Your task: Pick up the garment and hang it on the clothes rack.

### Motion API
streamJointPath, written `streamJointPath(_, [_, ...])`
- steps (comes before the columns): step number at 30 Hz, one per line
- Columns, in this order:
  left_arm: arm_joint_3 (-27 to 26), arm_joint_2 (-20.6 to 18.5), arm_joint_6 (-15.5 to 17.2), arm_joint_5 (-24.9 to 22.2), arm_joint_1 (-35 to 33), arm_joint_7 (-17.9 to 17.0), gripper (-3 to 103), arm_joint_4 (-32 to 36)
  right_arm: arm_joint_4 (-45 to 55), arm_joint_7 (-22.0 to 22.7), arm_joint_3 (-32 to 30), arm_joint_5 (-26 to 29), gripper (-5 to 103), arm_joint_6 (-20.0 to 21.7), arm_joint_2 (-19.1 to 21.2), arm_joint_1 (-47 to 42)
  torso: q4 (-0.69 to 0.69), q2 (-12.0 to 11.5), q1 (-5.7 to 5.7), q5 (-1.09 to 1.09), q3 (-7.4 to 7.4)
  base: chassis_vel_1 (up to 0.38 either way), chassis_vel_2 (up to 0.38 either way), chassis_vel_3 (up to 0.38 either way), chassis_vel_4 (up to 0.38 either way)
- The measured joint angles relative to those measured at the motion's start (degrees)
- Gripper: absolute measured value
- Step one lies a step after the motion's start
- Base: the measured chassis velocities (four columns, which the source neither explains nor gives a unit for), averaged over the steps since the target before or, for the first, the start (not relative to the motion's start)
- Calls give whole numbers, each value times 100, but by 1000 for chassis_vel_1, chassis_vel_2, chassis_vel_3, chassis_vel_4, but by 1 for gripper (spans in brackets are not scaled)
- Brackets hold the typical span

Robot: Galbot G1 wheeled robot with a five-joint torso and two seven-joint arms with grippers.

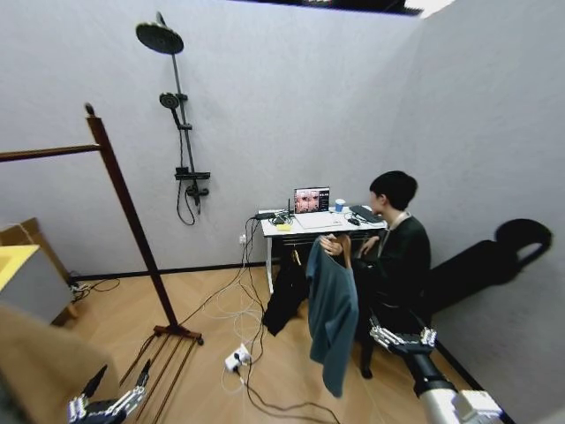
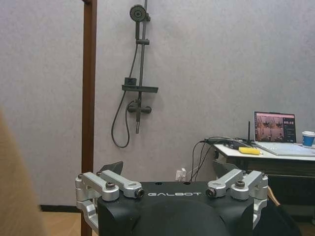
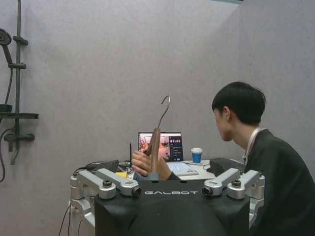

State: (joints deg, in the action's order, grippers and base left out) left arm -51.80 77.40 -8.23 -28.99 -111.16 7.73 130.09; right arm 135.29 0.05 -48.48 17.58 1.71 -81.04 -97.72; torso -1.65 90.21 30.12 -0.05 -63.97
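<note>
A person's hand (image 1: pixel 334 245) holds the teal garment (image 1: pixel 333 314); right end effector (image 1: pixel 402 336) open.

A teal-blue garment (image 1: pixel 333 311) is seen on a wooden hanger (image 3: pixel 155 146). The rack (image 1: pixel 132 221) is coloured dark reddish-brown. At three o'clock of the laptop (image 1: pixel 312 200), a blue-and-white cup (image 1: pixel 340 205) is seen.

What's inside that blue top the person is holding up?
A wooden hanger: its metal hook and neck stick out above the person's hand. The garment covers the hanger's arms, so their shape stays hidden.
</note>
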Motion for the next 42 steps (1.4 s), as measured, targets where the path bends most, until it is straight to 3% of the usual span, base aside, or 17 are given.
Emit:
streamJointPath(2, [0, 0, 0, 0, 0, 0, 100, 0, -7, 43, -16, 3, 100, -74, 10, 37, 2, -3, 5, 9, -3, -362, 357, 344, -352])
streamJointPath(4, [0, -1, 0, 0, 0, 0, 100, -1, -6, 91, -71, 105, 100, -90, 37, 80, 0, -1, 1, 0, 0, -351, 343, 371, -343])
streamJointPath(6, [0, 0, 0, 0, 0, 1, 100, 0, -8, 102, -101, 169, 100, -113, 53, 95, 0, 0, 1, 0, 0, -355, 347, 350, -352])
streamJointPath(7, [0, 0, 0, 0, 0, 0, 100, 0, -20, 112, -154, 259, 100, -149, 76, 121, 5, -4, 7, 11, -4, -288, 350, 259, -276])
streamJointPath(10, [0, -1, 0, 0, 1, 1, 100, 0, -47, 107, -299, 428, 100, -165, 133, 134, -1, -4, 9, -1, -3, -225, 224, 203, -187])
streamJointPath(13, [0, 0, 0, 0, 1, -1, 100, 0, -114, 101, -457, 597, 100, -148, 218, 206, 1, -4, 8, 8, -3, -108, 150, 110, -41])
streamJointPath(18, [0, 0, 0, 0, -1, 0, 100, 0, -590, -108, -642, 1033, 100, -29, 534, 679, 4, 2, -5, 6, 0, 15, -15, -14, 20])
streamJointPath(31, [0, 0, 0, 0, -1, -1, 100, 0, -1296, -491, -375, 928, 100, -47, 857, 1310, 2, -2, 4, 5, -2, 10, -24, -16, 11])
streamJointPath(42, [0, 0, 0, 0, -1, 0, 100, 0, -1726, -534, -148, 788, 101, 17, 1067, 1781, 2, -2, 2, 5, -2, 0, 0, 0, 0])
